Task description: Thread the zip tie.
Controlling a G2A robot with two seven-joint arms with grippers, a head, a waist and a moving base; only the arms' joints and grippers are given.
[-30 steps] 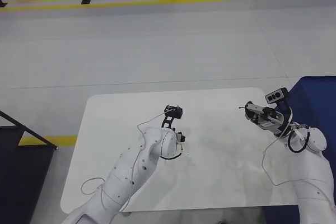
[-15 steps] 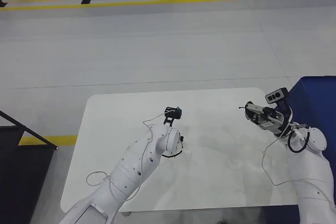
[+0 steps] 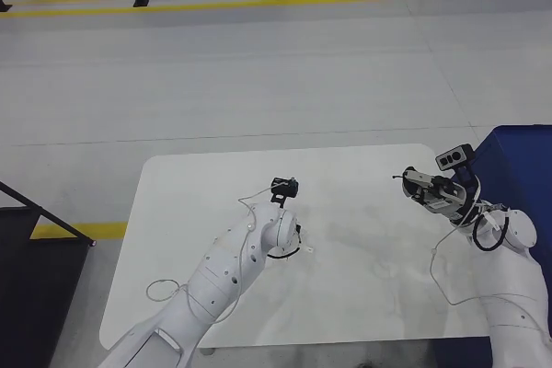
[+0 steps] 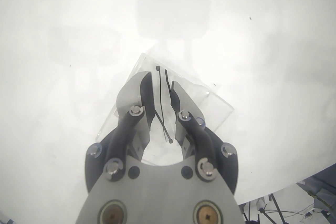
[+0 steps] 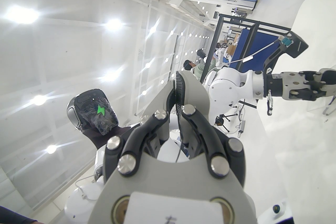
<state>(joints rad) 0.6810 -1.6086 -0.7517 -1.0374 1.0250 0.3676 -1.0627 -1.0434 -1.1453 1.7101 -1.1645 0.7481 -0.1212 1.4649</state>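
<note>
Your left jaws stand part open around the thin black plastic zip tie [image 4: 165, 130]; your right jaws are closed on another over by the right edge of the white, round-cornered bench [image 3: 184, 276].

At the far left, a dark panel with a black rail [image 3: 18, 285] stands just off the bench's left edge. Near the bench's middle, well in from every edge, your left gripper [image 4: 160, 79] points down over a clear plastic plate [image 4: 204, 104] lying flat. The zip tie lies on that plate in the gap between the jaws, its head toward the fingertips, and you cannot tell whether either pad touches it. Well apart to the right, your right gripper [image 3: 407, 177] is held above the bench near its right edge, jaws closed on another thin black zip tie. A blue panel [image 3: 534, 175] stands just beside that arm.
</note>
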